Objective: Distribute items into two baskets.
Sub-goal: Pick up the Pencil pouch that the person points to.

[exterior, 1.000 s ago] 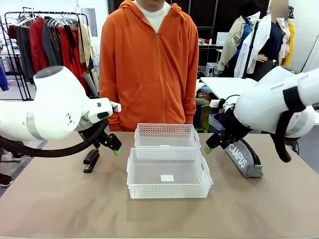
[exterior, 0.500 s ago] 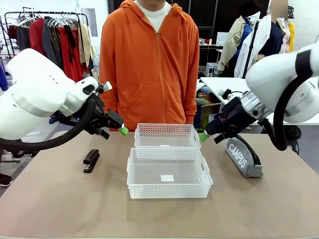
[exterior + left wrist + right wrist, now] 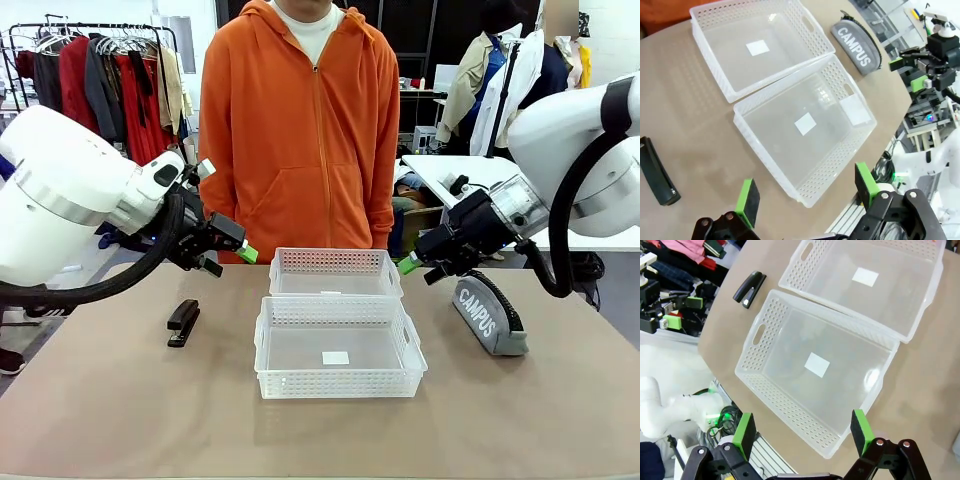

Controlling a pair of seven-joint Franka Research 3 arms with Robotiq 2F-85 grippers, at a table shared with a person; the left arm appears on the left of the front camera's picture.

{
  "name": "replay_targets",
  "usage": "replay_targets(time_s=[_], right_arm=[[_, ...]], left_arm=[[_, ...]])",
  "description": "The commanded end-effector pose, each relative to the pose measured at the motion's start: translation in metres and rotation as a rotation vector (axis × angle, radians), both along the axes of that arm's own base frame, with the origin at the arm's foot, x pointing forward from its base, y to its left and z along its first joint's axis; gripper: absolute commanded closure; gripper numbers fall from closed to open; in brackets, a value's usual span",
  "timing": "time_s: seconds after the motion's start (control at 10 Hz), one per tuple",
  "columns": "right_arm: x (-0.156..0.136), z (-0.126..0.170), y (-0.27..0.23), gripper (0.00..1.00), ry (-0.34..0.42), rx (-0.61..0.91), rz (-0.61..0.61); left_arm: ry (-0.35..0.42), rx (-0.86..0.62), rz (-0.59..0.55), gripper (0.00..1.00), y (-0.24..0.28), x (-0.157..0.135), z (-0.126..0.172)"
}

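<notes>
The black stapler [image 3: 183, 322] lies flat on the table at the left, also seen in the wrist views [image 3: 657, 171] [image 3: 750, 288]. The grey CAMPUS pouch [image 3: 488, 316] [image 3: 856, 46] lies at the right. Two white lattice baskets sit in the middle, both with nothing in them: the near basket [image 3: 340, 383] [image 3: 826, 175] [image 3: 759, 347] and the far basket [image 3: 335, 262] [image 3: 709, 56] [image 3: 805, 267]. My left gripper [image 3: 238, 250] [image 3: 806, 192] hovers open above and beyond the stapler. My right gripper [image 3: 410, 265] [image 3: 802, 432] hovers open, left of the pouch and above it.
A person in an orange hoodie [image 3: 300, 130] stands at the far edge, right behind the baskets. Bare tabletop [image 3: 120, 410] lies in front of and beside the baskets. Clothes racks stand in the background.
Both grippers have risen a little higher above the table, the left away from the stapler, the right away from the pouch. Stapler, pouch and baskets have not moved.
</notes>
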State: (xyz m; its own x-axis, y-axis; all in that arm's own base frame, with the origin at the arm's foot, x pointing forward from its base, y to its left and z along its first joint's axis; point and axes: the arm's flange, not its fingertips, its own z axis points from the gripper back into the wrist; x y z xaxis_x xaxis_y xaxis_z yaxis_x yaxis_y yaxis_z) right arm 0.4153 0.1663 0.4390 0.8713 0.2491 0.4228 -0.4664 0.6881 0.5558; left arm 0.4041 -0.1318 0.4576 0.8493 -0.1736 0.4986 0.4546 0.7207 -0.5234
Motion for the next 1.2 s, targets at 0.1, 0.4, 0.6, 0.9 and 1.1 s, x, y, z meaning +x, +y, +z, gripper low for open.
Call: replay_targets(time_s=[0.1, 0.4, 0.6, 0.9, 1.1], right_arm=[[-0.001, 0.001, 0.002, 0.00, -0.008, -0.015, -0.008], [0.004, 0.001, 0.008, 0.00, 0.065, 0.079, -0.034], [0.009, 0.016, 0.016, 0.00, 0.191, 0.252, -0.025], [0.020, 0.048, 0.013, 0.00, 0.239, 0.476, -0.090], [0.026, 0.073, 0.003, 0.00, 0.304, 0.605, -0.120]], left_arm=[[0.002, 0.008, 0.000, 0.00, -0.001, 0.001, 0.002], [0.186, -0.172, -0.018, 0.00, 0.001, 0.007, 0.006], [0.275, -0.341, -0.068, 0.00, 0.002, 0.011, 0.025], [0.272, -0.532, -0.015, 0.00, 0.012, 0.016, 0.053], [0.290, -0.645, -0.007, 0.00, 0.022, 0.017, 0.063]])
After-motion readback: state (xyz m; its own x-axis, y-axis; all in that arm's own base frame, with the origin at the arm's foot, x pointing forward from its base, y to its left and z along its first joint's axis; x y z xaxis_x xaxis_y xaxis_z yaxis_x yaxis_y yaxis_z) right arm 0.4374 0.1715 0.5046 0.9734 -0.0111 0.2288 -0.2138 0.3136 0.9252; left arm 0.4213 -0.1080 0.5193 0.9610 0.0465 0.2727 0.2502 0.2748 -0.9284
